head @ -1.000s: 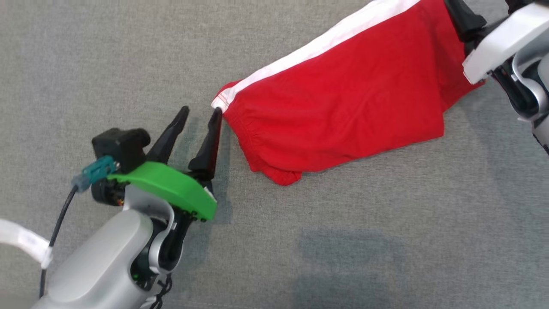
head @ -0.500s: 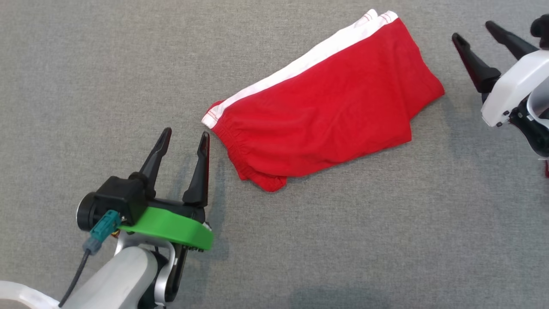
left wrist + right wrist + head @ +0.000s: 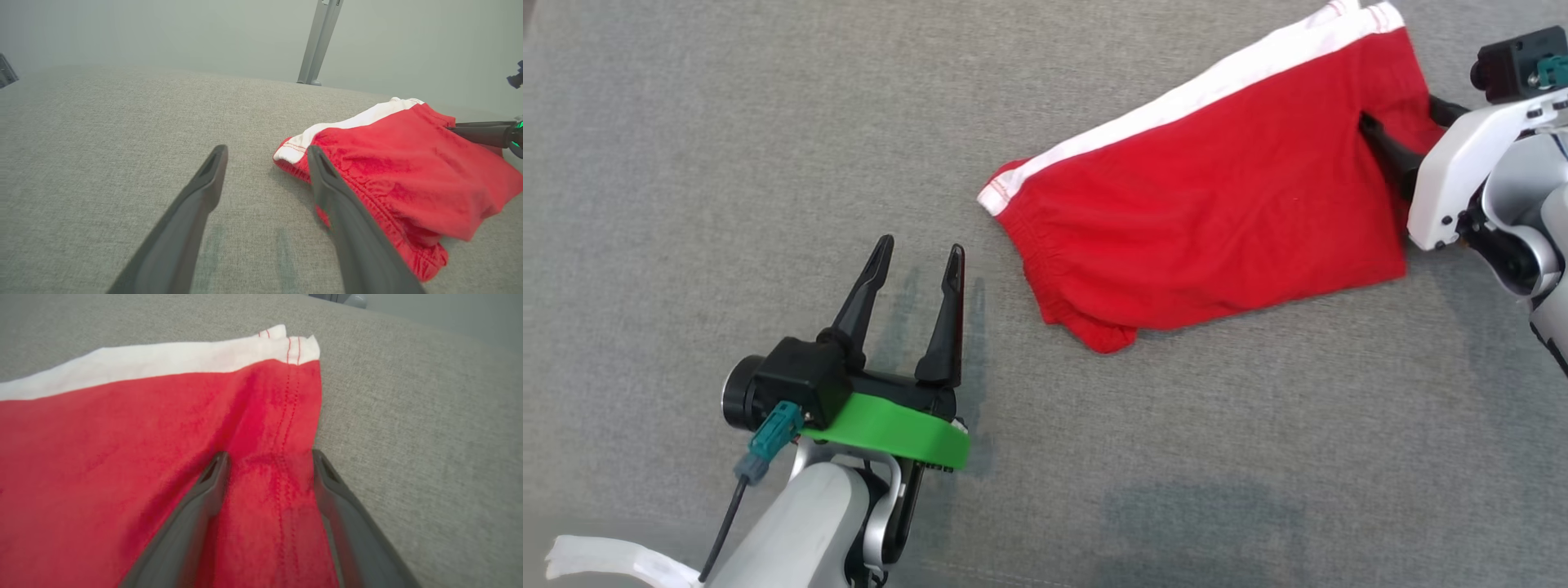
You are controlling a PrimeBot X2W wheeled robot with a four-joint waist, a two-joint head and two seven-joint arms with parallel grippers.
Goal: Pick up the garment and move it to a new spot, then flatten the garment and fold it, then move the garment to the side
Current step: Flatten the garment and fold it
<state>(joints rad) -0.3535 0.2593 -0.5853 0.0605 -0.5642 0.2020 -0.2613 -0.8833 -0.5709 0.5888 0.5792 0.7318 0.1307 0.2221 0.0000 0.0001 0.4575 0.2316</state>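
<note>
Red shorts (image 3: 1209,212) are lying folded over on the grey cloth surface (image 3: 768,122), with the white stripe (image 3: 1176,102) running along the far edge. The right gripper (image 3: 269,455) is sitting at the leg-hem end with its jaws spread wide; a ridge of red fabric is bunching between them, but nothing is pinched. The left gripper (image 3: 920,245) is hovering just off the waistband corner (image 3: 996,192), also wide open and carrying nothing. What I'm worrying about: if the right one closes here, it's maybe only catching the top layer (hard to tell from this angle how many layers are in there), so the fold could be peeling open on the lift. And with the left one off the cloth, a one-sided pull is likely dragging everything crooked.
</note>
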